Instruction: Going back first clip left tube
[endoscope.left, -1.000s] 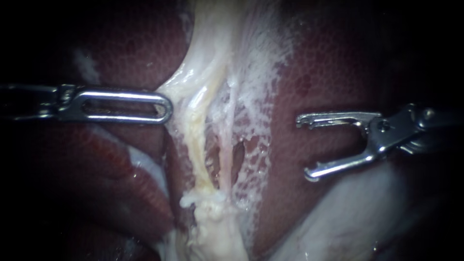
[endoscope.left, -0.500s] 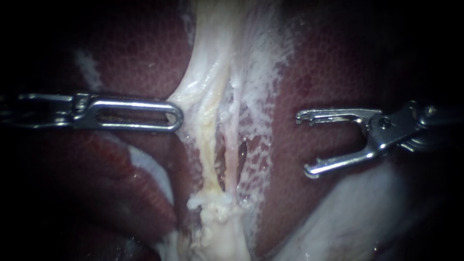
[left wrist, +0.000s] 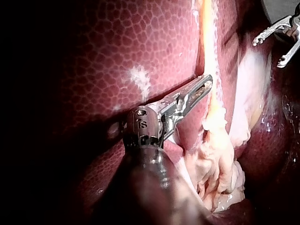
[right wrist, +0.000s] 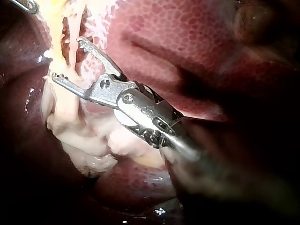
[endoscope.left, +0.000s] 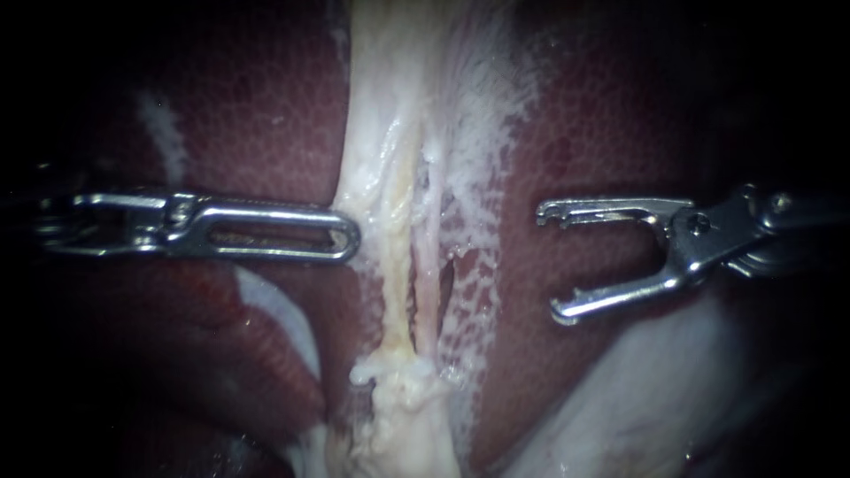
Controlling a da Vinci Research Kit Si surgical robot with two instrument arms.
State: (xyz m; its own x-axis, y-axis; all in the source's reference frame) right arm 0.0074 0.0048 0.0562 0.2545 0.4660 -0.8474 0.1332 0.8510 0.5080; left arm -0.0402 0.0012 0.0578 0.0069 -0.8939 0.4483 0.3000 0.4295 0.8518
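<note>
— So, what took up most of the view?

— Mostly the liver (endoscope.left: 266, 115), dark red and finely mottled, on both sides. Down its middle ran a white tissue sheet (endoscope.left: 381, 133), thin and net-like on its right side.

— And the instruments?

— The left instrument (endoscope.left: 351, 241) came in level from the left. Its slotted jaws lay flat together, and the tip was clamped on the left edge of the white tissue sheet. The left wrist view showed the same: jaws together, with the tip against the pale band.

— Was the right one holding something?

— No. The right instrument (endoscope.left: 549, 262) came in from the right with its jaws wide apart. It gripped nothing and stood over bare liver, well apart from the tubes in the endoscope view. In the right wrist view the tubes appeared just ahead of the spread jaws, but I could not tell there whether they touched.

— Where was the left tube?

— The left tube (endoscope.left: 396, 283) was the yellowish strand in the middle of the sheet, running almost straight down, just to the right of the left instrument's tip. The right tube (endoscope.left: 428, 283), thinner and pinkish, lay close beside it. A narrow dark gap showed on the right tube's other side. Both tubes ended below in a whitish tissue lump (endoscope.left: 403, 407).
</note>
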